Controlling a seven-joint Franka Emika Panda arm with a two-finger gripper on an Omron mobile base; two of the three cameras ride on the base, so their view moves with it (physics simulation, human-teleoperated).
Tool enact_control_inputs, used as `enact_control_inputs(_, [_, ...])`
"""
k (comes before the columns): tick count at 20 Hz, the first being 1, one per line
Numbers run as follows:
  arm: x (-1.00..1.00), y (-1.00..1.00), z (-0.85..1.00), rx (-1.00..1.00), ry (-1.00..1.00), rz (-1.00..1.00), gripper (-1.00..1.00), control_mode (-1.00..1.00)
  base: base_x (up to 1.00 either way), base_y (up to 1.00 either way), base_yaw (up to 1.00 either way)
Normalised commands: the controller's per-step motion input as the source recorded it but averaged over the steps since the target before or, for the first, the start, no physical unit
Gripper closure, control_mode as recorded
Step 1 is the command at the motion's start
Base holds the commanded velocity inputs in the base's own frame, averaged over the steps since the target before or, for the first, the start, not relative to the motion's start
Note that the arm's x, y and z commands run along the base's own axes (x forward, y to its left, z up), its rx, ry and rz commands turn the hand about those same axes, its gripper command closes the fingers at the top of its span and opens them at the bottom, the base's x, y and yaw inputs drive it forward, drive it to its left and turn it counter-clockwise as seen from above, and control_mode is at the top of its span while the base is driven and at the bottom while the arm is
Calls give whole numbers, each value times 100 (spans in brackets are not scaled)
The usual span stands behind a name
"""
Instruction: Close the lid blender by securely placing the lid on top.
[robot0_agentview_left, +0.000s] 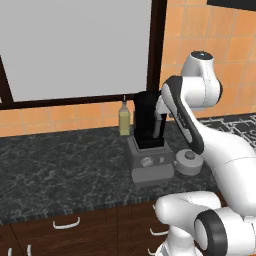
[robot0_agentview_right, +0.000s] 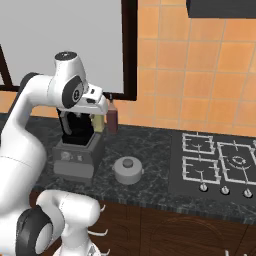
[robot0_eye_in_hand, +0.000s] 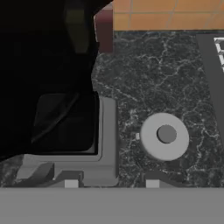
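Sitting closest under the hand camera, on the left, is the boxy grey blender base with its tall black tapered jar (robot0_eye_in_hand: 52, 87); the jar mouth is showing only darkness, so whether anything is inside cannot be told. Resting to its right on the dark marbled tabletop (robot0_eye_in_hand: 183, 78) is the round flat grey lid with a small raised knob (robot0_eye_in_hand: 164, 136), lying just beside the base and apart from it, so the blender is standing uncovered. Farther right, the black stove top (robot0_agentview_right: 215, 162) is lying flush in the tabletop.

Two light grey tips of the tool (robot0_eye_in_hand: 111, 183) are barely poking up at the bottom of the hand view, apparently spread apart and gripping nothing, hovering above the gap between base and lid.

Judging from this, reaching for the lid is the step in hand: shifting right until the knob is centred between the tips, descending straight, and pinching the knob squarely so the disc is staying level for seating on the jar.
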Motion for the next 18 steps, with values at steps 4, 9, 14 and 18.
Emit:
enact_control_inputs(4, [-39, -29, -11, 4, -1, -4, -100, -100, 0, 0, 0])
enact_control_inputs(9, [-35, -81, -59, 6, 9, -30, -100, -100, 0, 0, 0])
enact_control_inputs(14, [-2, -88, -88, 11, 22, -44, -100, -100, 0, 0, 0])
enact_control_inputs(18, [16, -46, -63, 15, 13, -33, -100, -100, 0, 0, 0])
